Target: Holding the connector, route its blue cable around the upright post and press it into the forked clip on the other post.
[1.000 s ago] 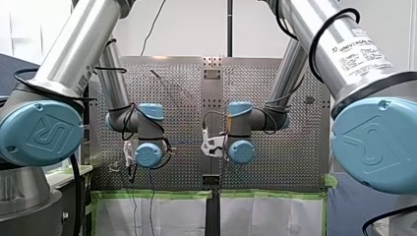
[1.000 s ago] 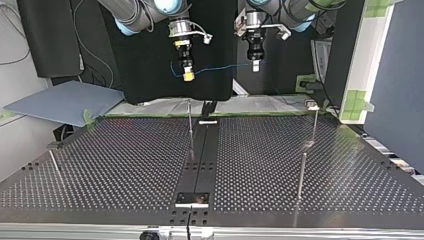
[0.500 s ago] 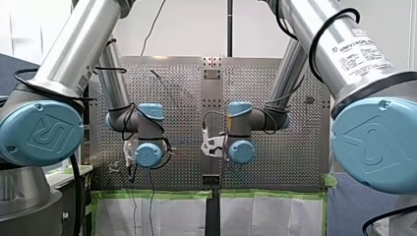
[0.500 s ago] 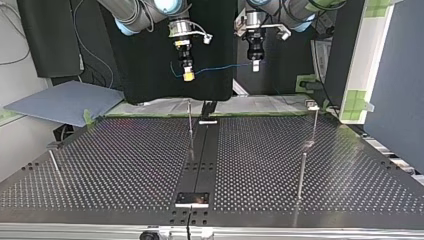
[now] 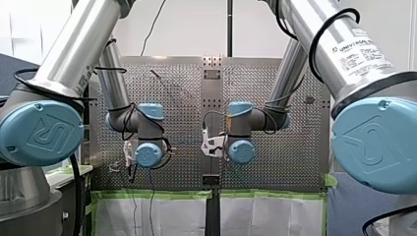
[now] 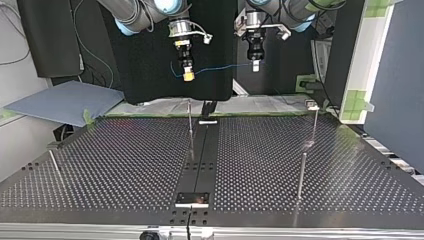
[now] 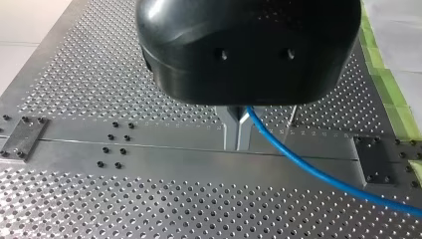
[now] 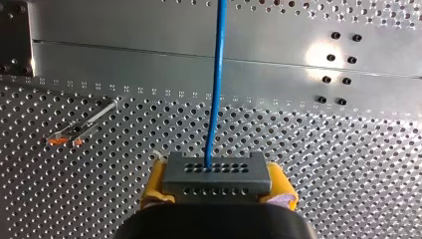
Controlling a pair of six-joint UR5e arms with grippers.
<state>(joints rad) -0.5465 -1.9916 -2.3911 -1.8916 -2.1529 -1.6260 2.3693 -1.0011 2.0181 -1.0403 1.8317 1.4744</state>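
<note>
In the top view both arms hang above the table's far edge. My right gripper (image 6: 188, 76), at that view's left, has yellow pads. My left gripper (image 6: 255, 65) is at its right, and the thin blue cable (image 6: 220, 67) stretches between them. In the right wrist view the yellow pads (image 8: 155, 184) are shut on a grey connector (image 8: 216, 175), from which the blue cable (image 8: 217, 74) runs straight ahead. In the left wrist view the metal fingers (image 7: 230, 130) are shut on the cable (image 7: 318, 174), which trails off to one side. An upright post (image 6: 190, 131) stands below my right gripper.
Two thin posts (image 6: 314, 125) (image 6: 301, 175) stand at the top view's right, the farther one with a small white fitting on top. Another short post (image 6: 55, 165) leans at its left. A dark rail (image 6: 200, 160) runs down the middle of the perforated table (image 6: 125, 165).
</note>
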